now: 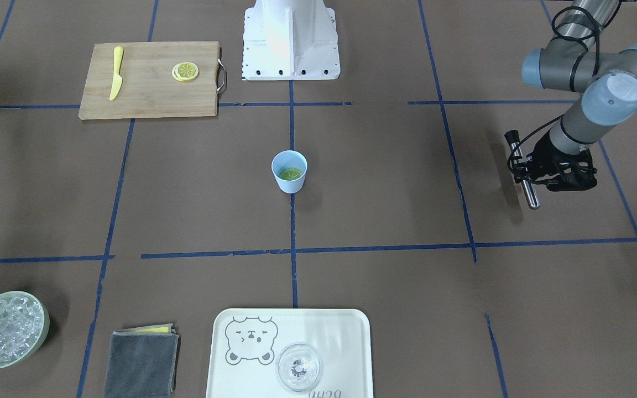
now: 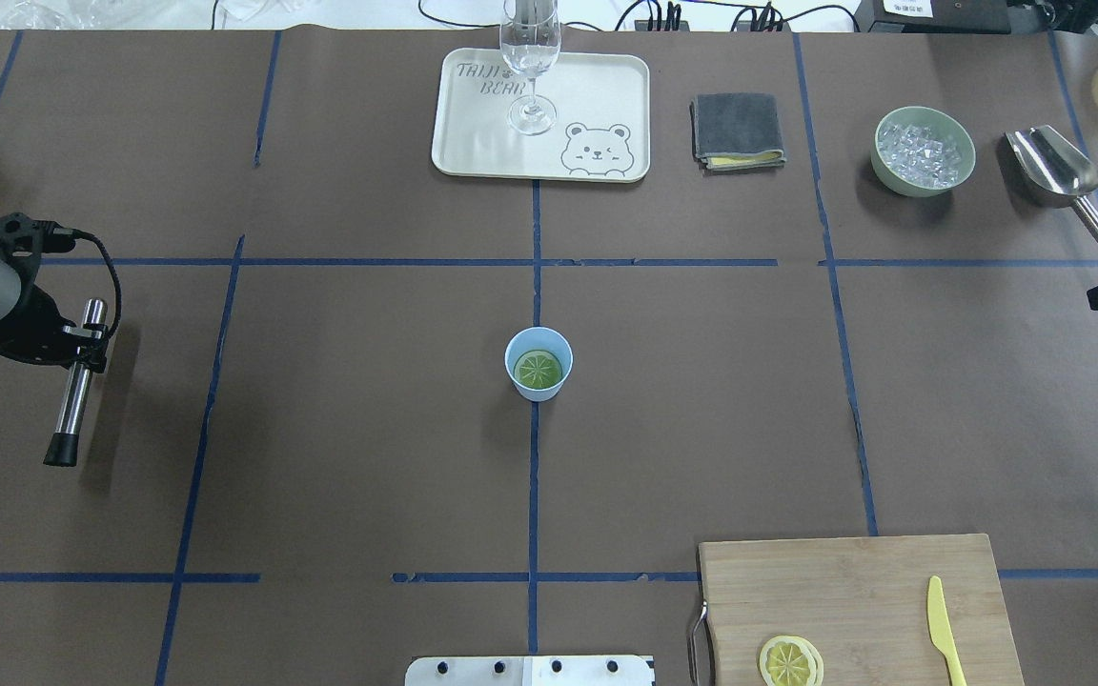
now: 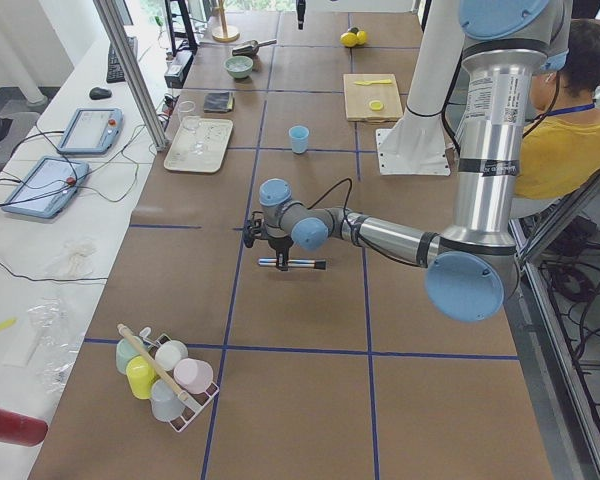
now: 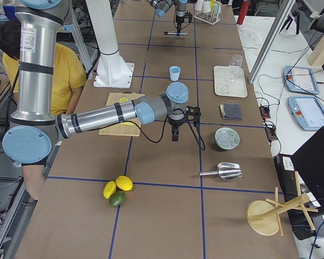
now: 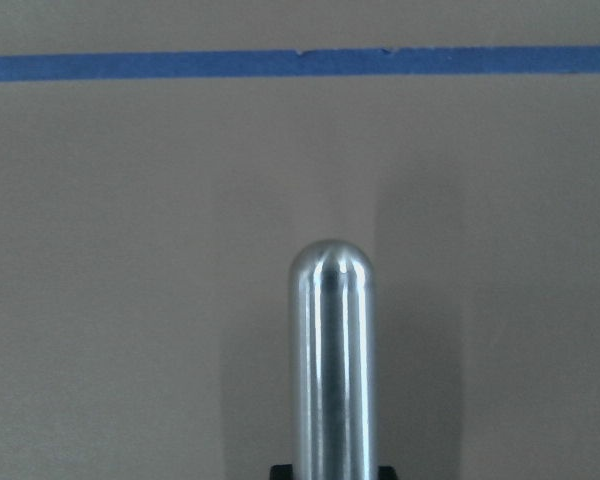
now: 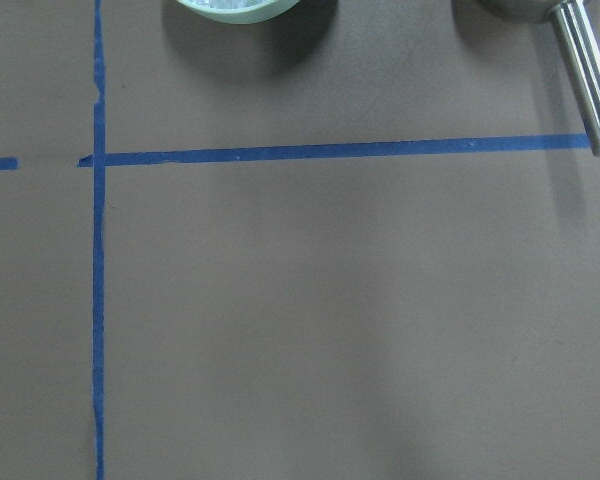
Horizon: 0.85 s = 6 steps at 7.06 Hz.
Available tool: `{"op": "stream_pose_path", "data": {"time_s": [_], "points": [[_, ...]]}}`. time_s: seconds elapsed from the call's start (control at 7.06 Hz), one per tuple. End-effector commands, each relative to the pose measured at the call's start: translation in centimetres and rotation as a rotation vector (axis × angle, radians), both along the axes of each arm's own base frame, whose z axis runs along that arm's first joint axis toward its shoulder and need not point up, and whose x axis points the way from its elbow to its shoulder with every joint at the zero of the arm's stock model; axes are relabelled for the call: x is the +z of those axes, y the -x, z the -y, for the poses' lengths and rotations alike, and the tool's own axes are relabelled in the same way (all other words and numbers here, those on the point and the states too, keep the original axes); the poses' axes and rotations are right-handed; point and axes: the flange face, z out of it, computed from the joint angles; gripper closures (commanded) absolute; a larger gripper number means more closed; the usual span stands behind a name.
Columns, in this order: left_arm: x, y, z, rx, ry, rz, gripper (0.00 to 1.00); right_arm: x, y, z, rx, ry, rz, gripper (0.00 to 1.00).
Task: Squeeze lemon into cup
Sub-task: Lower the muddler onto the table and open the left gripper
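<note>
The light-blue cup stands upright at the table's middle. A greenish-yellow round piece with a spoke pattern lies inside it. A yellow lemon piece, cut face up, lies on the wooden cutting board. My left gripper is far off at the table's left side, shut on a metal rod with a black tip. My right gripper hovers near the ice bowl. Only a black bit of it shows at the overhead view's right edge; I cannot tell its state.
A cream tray with a clear glass sits at the far side, beside a grey cloth, a pale-green bowl of ice and a metal scoop. A yellow knife lies on the board.
</note>
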Motion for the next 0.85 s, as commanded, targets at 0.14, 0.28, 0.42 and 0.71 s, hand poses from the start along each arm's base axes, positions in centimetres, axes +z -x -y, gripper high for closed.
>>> {"op": "stream_pose_path", "data": {"time_s": [0.14,0.28,0.42,0.71], "points": [[0.46,-0.53,-0.20,0.011,0.007,0.005,1.00,-0.03,-0.03,-0.10,0.001,0.001,0.001,0.00],[0.22,-0.53,-0.21,0.009,0.005,0.003,1.00,-0.02,-0.02,-0.11,0.000,0.003,0.001,0.00],[0.29,-0.57,-0.16,0.009,0.006,0.004,1.00,-0.11,-0.02,-0.12,-0.001,-0.001,0.002,0.00],[0.14,-0.99,-0.43,0.020,0.003,0.002,1.00,-0.09,-0.02,-0.12,0.000,0.001,0.002,0.00]]}}
